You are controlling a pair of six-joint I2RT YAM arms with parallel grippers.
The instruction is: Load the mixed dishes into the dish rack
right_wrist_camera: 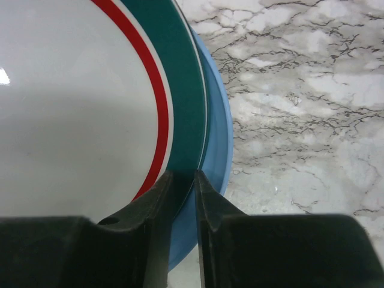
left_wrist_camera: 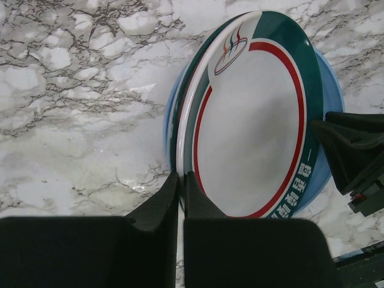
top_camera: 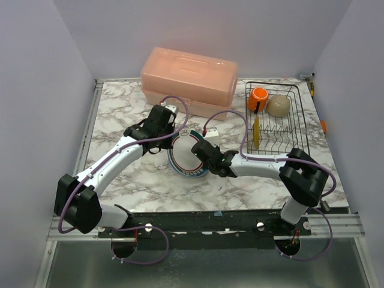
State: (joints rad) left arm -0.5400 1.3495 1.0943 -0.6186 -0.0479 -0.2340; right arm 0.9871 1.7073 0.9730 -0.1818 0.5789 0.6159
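A white plate [top_camera: 183, 158] with a green and red rim is held tilted over a blue plate [top_camera: 191, 174] mid-table. My left gripper [top_camera: 170, 140] is shut on the white plate's rim [left_wrist_camera: 252, 132], fingertips pinched together [left_wrist_camera: 181, 177]. The blue plate [left_wrist_camera: 333, 90] shows beneath. From the other side, my right gripper [top_camera: 199, 153] straddles the green rim [right_wrist_camera: 186, 90] with its jaws a little apart [right_wrist_camera: 185, 174], over the blue plate [right_wrist_camera: 217, 138]. The black wire dish rack [top_camera: 298, 120] at the back right holds an orange mug [top_camera: 259, 98], a cream bowl [top_camera: 279, 105] and an upright yellow plate [top_camera: 256, 133].
A big pink lidded box [top_camera: 189, 81] stands at the back, left of the rack. The right arm's dark fingers [left_wrist_camera: 351, 150] show at the plate's far edge in the left wrist view. Purple cables loop over both arms. Grey walls close in the marble table.
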